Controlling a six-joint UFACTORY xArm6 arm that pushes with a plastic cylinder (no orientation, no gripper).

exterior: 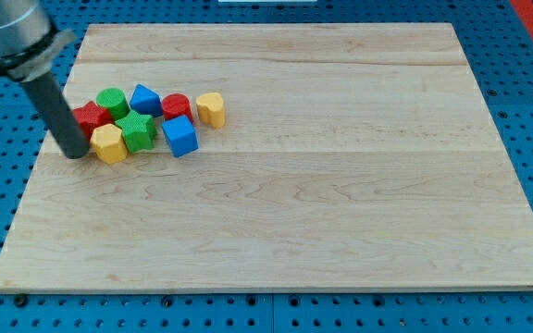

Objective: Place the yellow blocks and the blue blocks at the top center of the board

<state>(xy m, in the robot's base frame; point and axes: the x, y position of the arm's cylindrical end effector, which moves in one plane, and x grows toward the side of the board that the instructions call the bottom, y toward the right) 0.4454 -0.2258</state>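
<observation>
My tip (76, 154) is being rested on the wooden counter (340, 213), nothing held, touching the yellow hexagonal block (109, 143). Beyond are being seen the blue cube (180, 136), blue wedge-like block (145, 99) and yellow rounded block (211, 109), at the view's upper left.

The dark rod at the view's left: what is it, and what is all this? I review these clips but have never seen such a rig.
That rod is the end of a robot arm; it has no hand and holds nothing. My tip slides along the wooden board and pushes blocks. One camera looks down at the board. The blocks cluster at the upper left: two yellow blocks, a blue cube, another blue block, a green star, a green cylinder and two red blocks. My tip sits just left of the nearer yellow block.
</observation>
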